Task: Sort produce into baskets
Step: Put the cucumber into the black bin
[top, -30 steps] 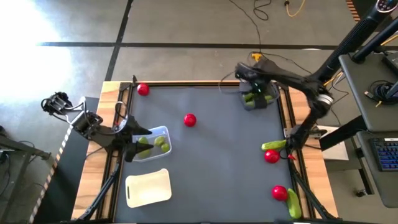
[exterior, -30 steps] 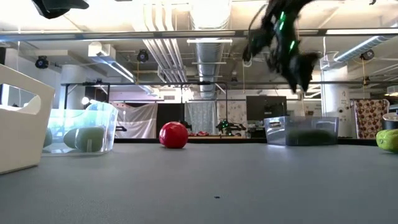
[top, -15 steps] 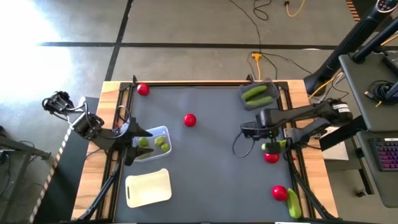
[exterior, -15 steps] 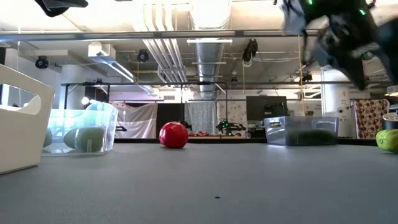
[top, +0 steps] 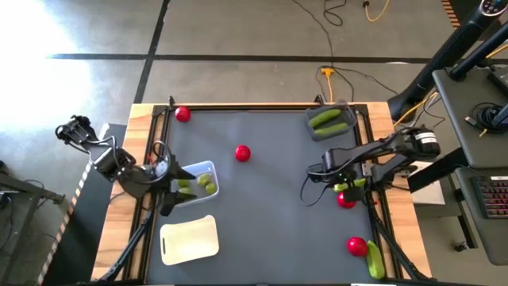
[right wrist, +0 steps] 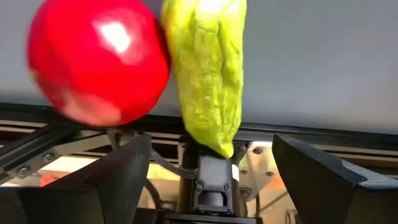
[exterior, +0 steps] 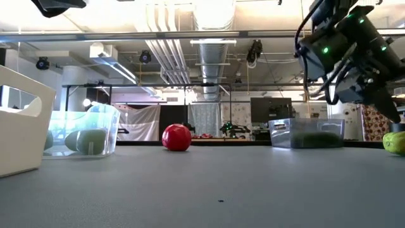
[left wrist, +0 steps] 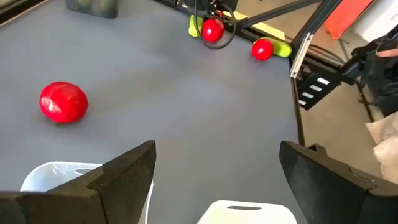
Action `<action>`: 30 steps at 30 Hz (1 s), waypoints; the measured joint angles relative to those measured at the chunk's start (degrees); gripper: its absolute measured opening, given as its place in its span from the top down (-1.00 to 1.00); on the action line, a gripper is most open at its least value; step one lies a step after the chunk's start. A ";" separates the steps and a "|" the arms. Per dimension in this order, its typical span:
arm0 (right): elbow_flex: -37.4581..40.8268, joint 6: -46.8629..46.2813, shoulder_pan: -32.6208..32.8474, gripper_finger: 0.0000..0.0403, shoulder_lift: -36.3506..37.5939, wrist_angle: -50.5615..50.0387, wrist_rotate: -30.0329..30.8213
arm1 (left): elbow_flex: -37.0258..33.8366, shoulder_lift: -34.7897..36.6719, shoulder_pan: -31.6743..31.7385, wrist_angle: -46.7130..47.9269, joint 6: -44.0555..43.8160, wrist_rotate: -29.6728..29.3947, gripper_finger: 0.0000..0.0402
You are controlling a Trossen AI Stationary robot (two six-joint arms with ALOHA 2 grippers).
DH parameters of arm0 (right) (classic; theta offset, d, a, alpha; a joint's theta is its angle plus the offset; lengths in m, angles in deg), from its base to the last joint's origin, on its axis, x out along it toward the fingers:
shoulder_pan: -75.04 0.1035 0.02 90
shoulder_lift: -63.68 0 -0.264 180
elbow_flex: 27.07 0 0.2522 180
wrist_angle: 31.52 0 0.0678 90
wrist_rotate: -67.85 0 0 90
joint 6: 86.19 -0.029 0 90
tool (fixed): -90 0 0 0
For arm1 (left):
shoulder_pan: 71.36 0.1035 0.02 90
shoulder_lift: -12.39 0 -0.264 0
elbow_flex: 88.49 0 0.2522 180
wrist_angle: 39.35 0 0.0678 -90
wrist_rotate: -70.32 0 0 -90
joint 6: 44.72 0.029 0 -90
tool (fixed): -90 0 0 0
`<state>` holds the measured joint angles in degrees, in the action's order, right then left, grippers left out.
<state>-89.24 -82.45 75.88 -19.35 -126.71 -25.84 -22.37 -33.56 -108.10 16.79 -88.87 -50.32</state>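
From above, the right tool (top: 343,179) hangs over a bright green elongated cucumber (top: 349,184) touching a round red tomato (top: 346,199) near the dark tabletop's (top: 270,214) edge; its wrist view shows fingers (right wrist: 127,171) spread, empty, so I judge descent and closing come next.

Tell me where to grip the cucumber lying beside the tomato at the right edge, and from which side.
Grip the cucumber across its narrow middle, from above. It lies flat and long with the tomato against one flank, so one finger of the open right gripper probably has to wedge between them. The bare mat leaves the other flank free.
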 joint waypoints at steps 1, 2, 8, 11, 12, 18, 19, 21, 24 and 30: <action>0.00 0.06 -0.06 -0.61 -1.01 0.45 0.48 | 0.00 -0.34 -0.01 -0.07 0.05 -0.01 -0.62; 0.00 0.12 -0.10 -0.61 -2.08 1.18 0.60 | 0.00 -0.64 -0.01 -0.18 0.07 -0.01 -0.62; 0.14 0.77 -0.10 -0.61 -8.43 6.16 0.23 | 0.00 -1.34 -0.12 -1.66 0.07 0.63 -0.62; 0.17 0.29 -0.10 -0.61 -11.43 7.41 0.23 | 0.03 -0.97 -0.40 -1.68 0.09 1.34 -0.62; 0.17 -0.10 -0.10 -0.60 -12.34 8.25 0.23 | 0.16 -0.75 -0.47 -1.58 0.10 1.56 -0.62; 0.17 -2.78 -0.10 -0.31 -14.48 9.68 0.23 | 0.52 1.18 -0.62 -1.53 0.12 2.72 -0.62; 0.17 -3.05 -0.10 -0.22 -14.46 9.56 0.23 | 0.52 1.54 -0.62 -1.35 0.14 2.74 -0.62; 0.09 -4.26 -0.10 -0.02 -13.98 9.17 0.25 | 0.52 2.11 -0.62 -0.93 0.16 2.74 -0.62; -2.90 -5.26 -0.57 0.27 -12.61 5.99 0.59 | 0.52 2.66 -0.62 0.01 0.32 2.74 -0.62; -16.40 -3.48 -10.11 0.40 -9.89 -1.43 8.10 | 0.52 2.97 -0.62 0.59 3.13 0.11 -0.62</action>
<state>-105.64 -85.93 65.76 -29.24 -128.15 -17.74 -21.84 -30.59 -108.72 17.38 -85.74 -50.22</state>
